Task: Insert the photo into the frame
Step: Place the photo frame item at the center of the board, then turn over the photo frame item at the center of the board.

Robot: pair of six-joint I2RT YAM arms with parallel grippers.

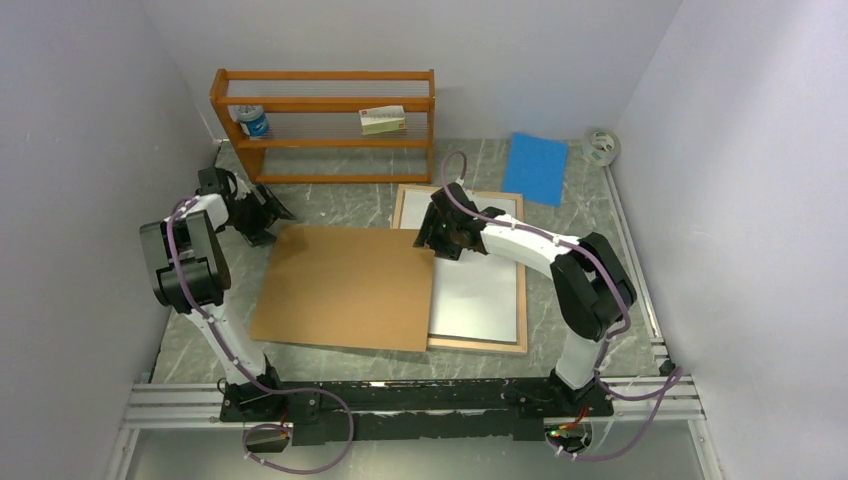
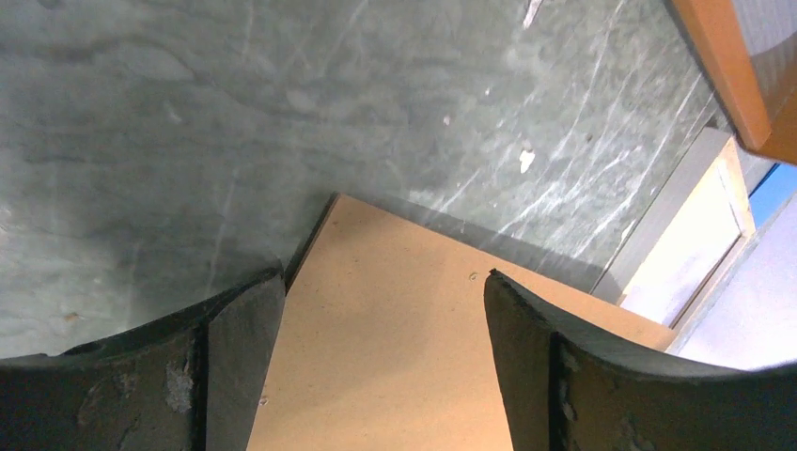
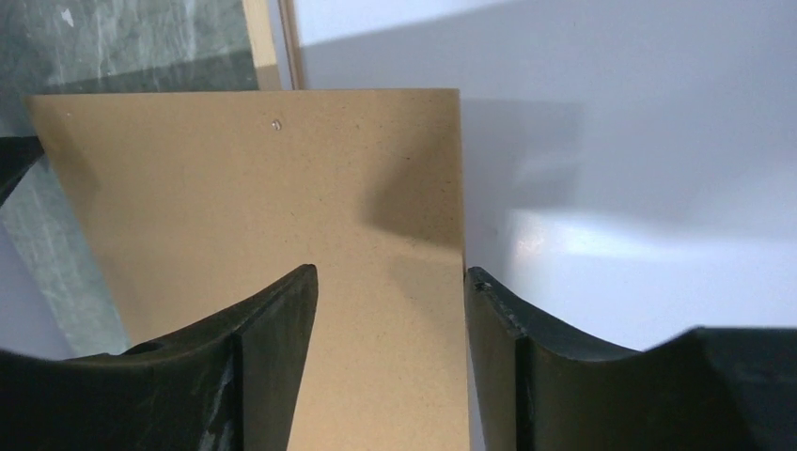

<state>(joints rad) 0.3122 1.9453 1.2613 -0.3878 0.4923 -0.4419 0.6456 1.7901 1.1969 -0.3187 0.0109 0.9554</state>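
Note:
The frame [image 1: 478,345] lies flat right of centre, light wood reverse up. A white sheet [image 1: 480,295] fills it, which looks like the photo's plain back; no printed side shows. A brown backing board [image 1: 345,285] lies to the left, with its right edge overlapping the frame. My left gripper [image 1: 268,215] stands open over the board's far left corner [image 2: 395,357], fingers well apart. My right gripper [image 1: 440,235] hangs over the board's far right corner [image 3: 235,188], jaws apart, with the board's edge running beside one fingertip [image 3: 479,282] and the white sheet [image 3: 611,141] beyond.
An orange shelf rack [image 1: 325,105] at the back holds a jar [image 1: 253,121] and a small box [image 1: 383,120]. A blue sheet [image 1: 536,167] and a tape roll [image 1: 601,146] lie at the back right. Walls close both sides.

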